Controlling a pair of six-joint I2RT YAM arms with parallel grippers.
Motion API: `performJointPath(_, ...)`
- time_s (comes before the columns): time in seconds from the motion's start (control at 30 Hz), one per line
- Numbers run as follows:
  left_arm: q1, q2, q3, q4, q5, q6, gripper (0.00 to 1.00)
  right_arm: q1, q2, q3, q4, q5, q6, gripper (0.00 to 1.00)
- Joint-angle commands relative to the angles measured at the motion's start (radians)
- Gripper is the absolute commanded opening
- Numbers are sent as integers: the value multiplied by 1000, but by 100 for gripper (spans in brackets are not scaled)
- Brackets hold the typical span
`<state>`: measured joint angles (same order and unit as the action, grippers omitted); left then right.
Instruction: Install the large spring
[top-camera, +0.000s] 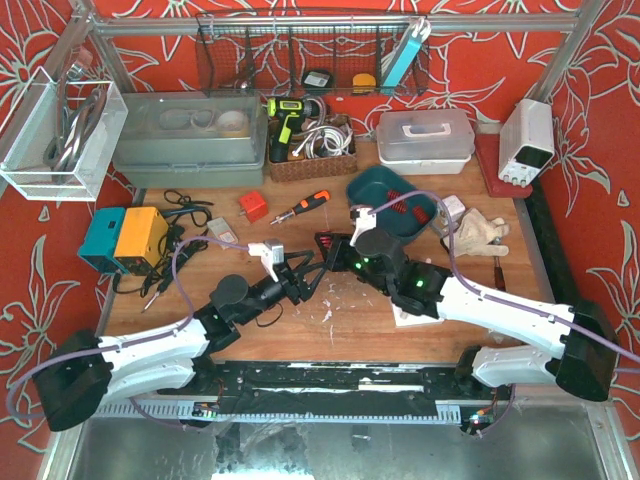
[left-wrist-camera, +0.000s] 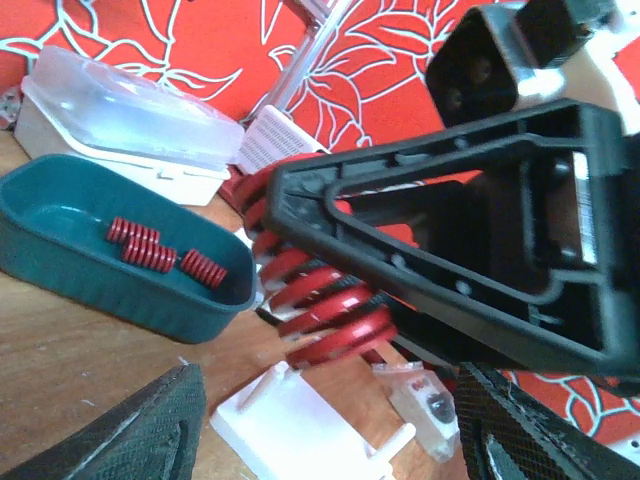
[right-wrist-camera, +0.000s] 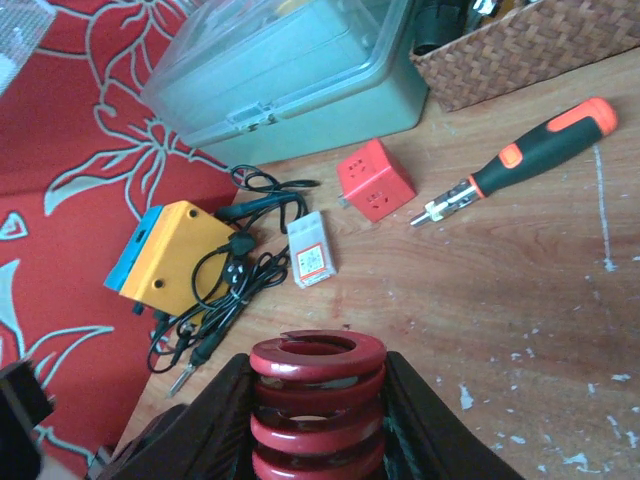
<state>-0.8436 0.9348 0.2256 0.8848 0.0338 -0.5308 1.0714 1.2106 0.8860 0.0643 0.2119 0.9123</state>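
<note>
The large spring (right-wrist-camera: 317, 400) is red, with thick coils, and stands upright between the black fingers (right-wrist-camera: 440, 430) of my right gripper (right-wrist-camera: 317, 425), which is shut on it. From the left wrist view the same spring (left-wrist-camera: 325, 310) hangs tilted above the table, half hidden behind the right gripper's black frame (left-wrist-camera: 470, 260). My left gripper (left-wrist-camera: 330, 410) is open, its textured fingers (left-wrist-camera: 130, 430) low and wide apart, nothing between them, just short of the spring. In the top view both grippers meet nose to nose, left (top-camera: 305, 275) and right (top-camera: 335, 255), at mid-table.
A green tray (left-wrist-camera: 60, 255) holding small red springs (left-wrist-camera: 160, 250) lies just beyond. Under the spring are a white plastic part (left-wrist-camera: 300, 430) and a clear block (left-wrist-camera: 430, 410). A screwdriver (right-wrist-camera: 520, 170), red cube (right-wrist-camera: 372, 182), yellow box (right-wrist-camera: 170, 255) and cables lie on the wood.
</note>
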Motion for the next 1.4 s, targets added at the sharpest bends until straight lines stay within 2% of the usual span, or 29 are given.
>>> performJointPath(0.0, -2, 13, 19, 7, -41, -20, 68, 47, -4, -4, 62, 73, 14, 0)
performJointPath(0.33, -2, 28, 41, -2, -50, -22, 64, 110, 10, -7, 82, 117, 10, 0)
performJointPath(0.5, -2, -5, 35, 0, -48, -22, 65, 122, 21, -13, 85, 136, 14, 0)
performJointPath(0.63, -2, -23, 7, 66, -34, -10, 68, 134, 40, 14, 69, 124, 7, 0)
performJointPath(0.8, -2, -50, 14, 36, -56, 6, 65, 148, 50, 8, 78, 127, 10, 0)
performJointPath(0.87, -2, -57, 22, 5, -84, 15, 56, 152, 55, 9, 86, 115, 11, 0)
performJointPath(0.93, -2, -67, 22, -20, -103, 17, 42, 156, 58, 20, 74, 102, 3, 0)
performJointPath(1.2, -2, -80, 13, -32, -89, 88, 18, 164, 22, 11, 31, 100, -36, 0)
performJointPath(1.37, -2, -63, -3, 1, -28, 174, 0, 163, 2, 15, -16, 82, -90, 0)
